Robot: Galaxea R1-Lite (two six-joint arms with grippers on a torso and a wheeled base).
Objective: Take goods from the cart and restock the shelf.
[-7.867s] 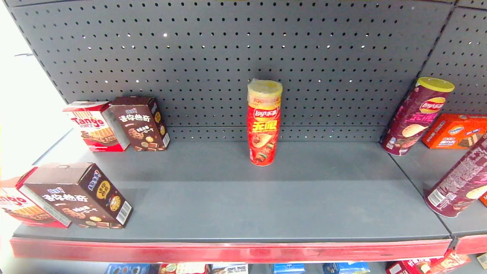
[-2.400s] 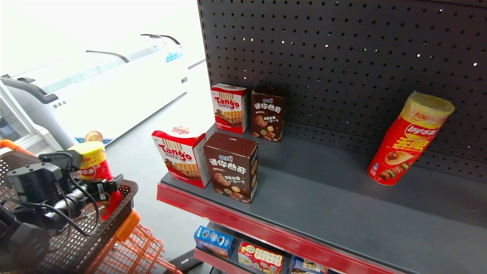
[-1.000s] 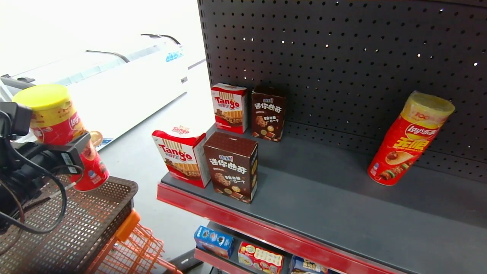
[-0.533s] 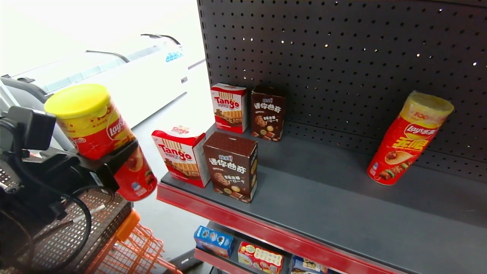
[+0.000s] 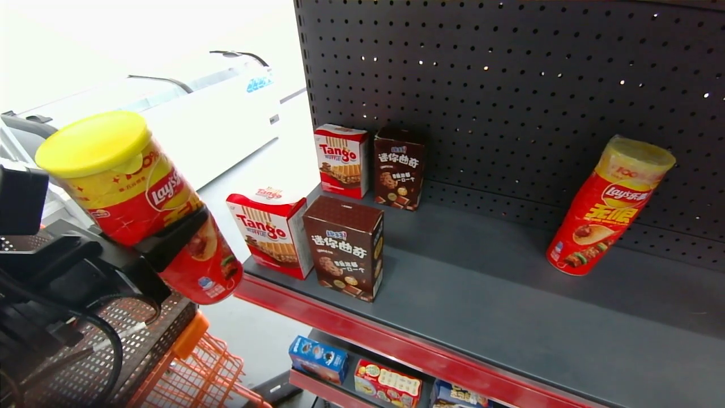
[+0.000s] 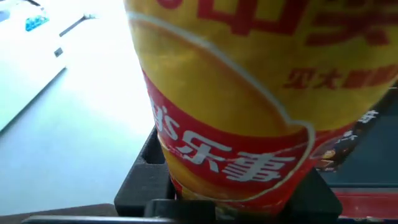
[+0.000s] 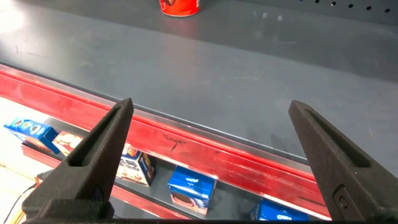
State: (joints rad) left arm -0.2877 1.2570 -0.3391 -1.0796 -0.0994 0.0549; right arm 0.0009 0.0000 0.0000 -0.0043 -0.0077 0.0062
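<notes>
While the left gripper (image 5: 167,240) clamps its fingers on the chips can (image 5: 122,181) over the cart (image 5: 161,326), nine o'clock of the shelf (image 5: 481,294), the right gripper (image 7: 211,111) shows fingers spread.

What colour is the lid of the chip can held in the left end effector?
The lid is yellow; head view shows it best.

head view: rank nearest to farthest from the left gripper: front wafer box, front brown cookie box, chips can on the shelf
1. front wafer box, leftmost, front row
2. front brown cookie box, beside it
3. chips can on the shelf, far right
</notes>
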